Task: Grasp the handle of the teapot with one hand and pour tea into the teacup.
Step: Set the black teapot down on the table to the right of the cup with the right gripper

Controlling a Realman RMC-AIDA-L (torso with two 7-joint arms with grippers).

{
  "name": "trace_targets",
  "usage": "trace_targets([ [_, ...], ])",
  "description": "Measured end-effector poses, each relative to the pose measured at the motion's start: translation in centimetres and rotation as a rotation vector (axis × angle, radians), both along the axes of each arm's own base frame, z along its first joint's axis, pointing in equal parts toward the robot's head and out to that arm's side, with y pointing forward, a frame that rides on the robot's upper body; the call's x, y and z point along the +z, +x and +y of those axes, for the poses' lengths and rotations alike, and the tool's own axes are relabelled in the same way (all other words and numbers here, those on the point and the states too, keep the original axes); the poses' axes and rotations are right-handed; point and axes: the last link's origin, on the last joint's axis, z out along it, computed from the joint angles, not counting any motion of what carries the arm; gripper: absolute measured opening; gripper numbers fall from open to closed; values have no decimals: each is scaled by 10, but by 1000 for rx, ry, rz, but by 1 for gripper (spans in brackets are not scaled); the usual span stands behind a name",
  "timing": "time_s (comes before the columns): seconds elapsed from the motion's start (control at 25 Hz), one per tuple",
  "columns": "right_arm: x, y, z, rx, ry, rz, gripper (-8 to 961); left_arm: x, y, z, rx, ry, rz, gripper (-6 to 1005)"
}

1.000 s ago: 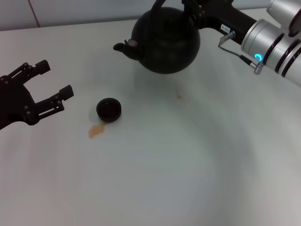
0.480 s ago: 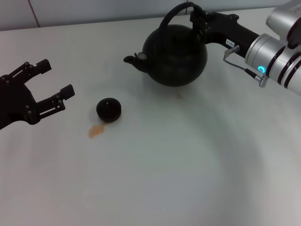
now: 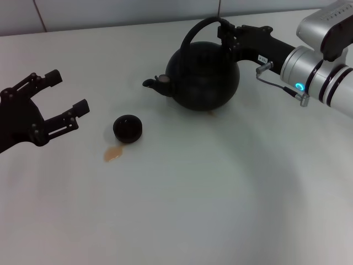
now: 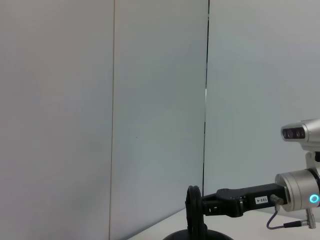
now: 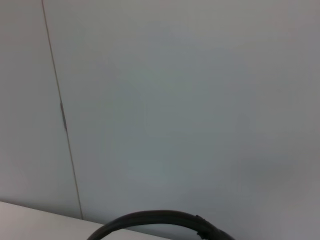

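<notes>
you have the teapot (image 3: 204, 77) by its handle (image 3: 198, 27) in the right tool (image 3: 226, 34), clamped on the arch's right shoulder, and the pot sits upright on or just above the worktop (image 3: 220, 193), at the far side, spout (image 3: 151, 84) pointing toward the robot's left. whether its base touches the worktop, you cannot tell. the teacup (image 3: 128, 128) stands apart, nearer the camera and to the left of the spout, with a small puddle of tea (image 3: 112, 154) just beside it on the near side and a smaller drop (image 3: 209, 112) at the pot's base.

judging by the spill, aim matters most: bring the spout's lip right over the cup's mouth before you tilt, and keep it low, since the cup is tiny against the pot. tilt slowly by rolling the wrist, and watch that the pot does not swing on the handle; a grip off the arch's centre may let it rock.

the right arm reaches in from the right, forearm nearly level, its tool stretched toward the handle. the left tool (image 3: 62, 100) hangs at the left edge, fingers spread wide and holding nothing, well clear of the cup.
</notes>
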Motion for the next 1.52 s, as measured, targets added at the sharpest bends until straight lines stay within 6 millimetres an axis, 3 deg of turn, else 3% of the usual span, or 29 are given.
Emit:
trace_targets([
  [1.08, -1, -5, 3, 33, -16, -62, 267, 4, 0, 1, -5, 10, 7, 859],
  [1.44, 1, -5, 2, 40, -8, -55, 584, 4, 0, 1, -6, 12, 9, 860],
  [1.52, 0, -5, 2, 40, -10, -53, 584, 4, 0, 1, -6, 12, 9, 860],
])
